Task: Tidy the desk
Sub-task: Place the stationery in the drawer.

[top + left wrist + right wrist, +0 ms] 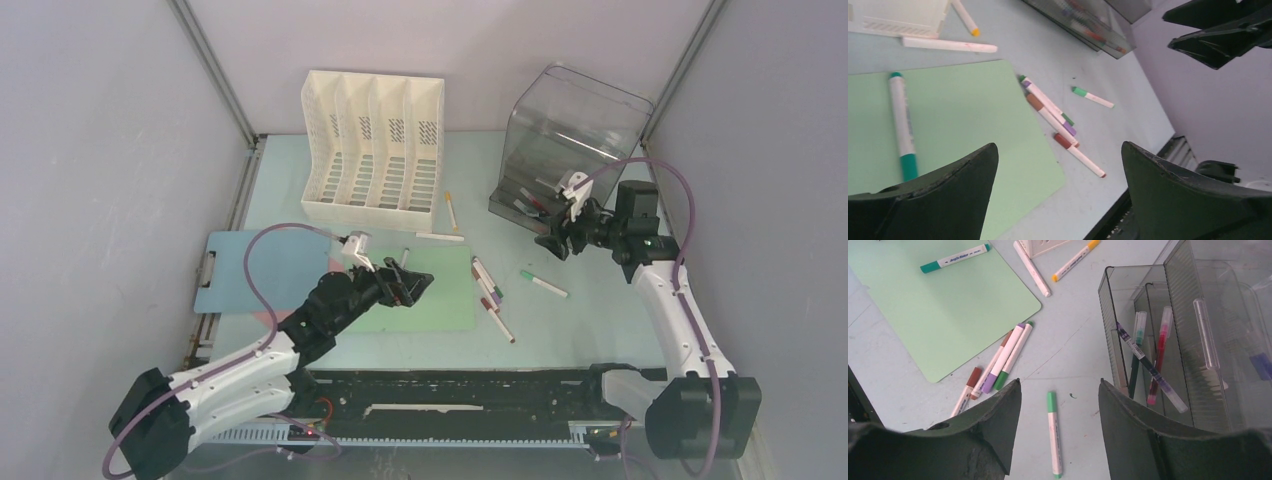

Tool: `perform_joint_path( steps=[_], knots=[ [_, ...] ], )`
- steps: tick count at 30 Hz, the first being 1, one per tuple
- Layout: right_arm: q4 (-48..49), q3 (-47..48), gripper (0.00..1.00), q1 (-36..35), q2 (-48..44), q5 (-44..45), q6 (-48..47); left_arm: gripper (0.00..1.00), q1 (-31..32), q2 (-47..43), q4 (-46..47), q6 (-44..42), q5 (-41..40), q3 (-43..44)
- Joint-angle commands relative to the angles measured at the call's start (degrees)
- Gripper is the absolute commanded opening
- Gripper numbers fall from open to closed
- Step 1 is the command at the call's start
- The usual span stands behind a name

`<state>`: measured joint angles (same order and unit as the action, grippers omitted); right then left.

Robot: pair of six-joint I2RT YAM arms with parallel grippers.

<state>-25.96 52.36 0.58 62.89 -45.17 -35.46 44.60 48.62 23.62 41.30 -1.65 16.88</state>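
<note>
Here left gripper (416,283) gapes wide over the desk (600,325), right gripper (551,243) parted, empty, beside the bin (575,120)

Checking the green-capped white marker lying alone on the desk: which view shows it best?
Right wrist: the green-capped white marker lies near and whole. Top external shows it tiny, left wrist shows it small.
</note>
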Motion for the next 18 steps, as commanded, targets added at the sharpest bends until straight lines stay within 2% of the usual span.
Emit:
perform_joint_path(
  steps=[1,18],
  knots=[
    [-0.3,1.9,0.66,0.5,-0.4,-1.5,0.8,1.00,-0.2,-3.0,-9.4,-5.5,-5.2,3.2],
    [-0.4,2.0,0.66,0.6,-0.6,-1.8,0.8,1.00,-0.1,-6.1,-18.1,-9.7,-12.6,4.7]
  ],
)
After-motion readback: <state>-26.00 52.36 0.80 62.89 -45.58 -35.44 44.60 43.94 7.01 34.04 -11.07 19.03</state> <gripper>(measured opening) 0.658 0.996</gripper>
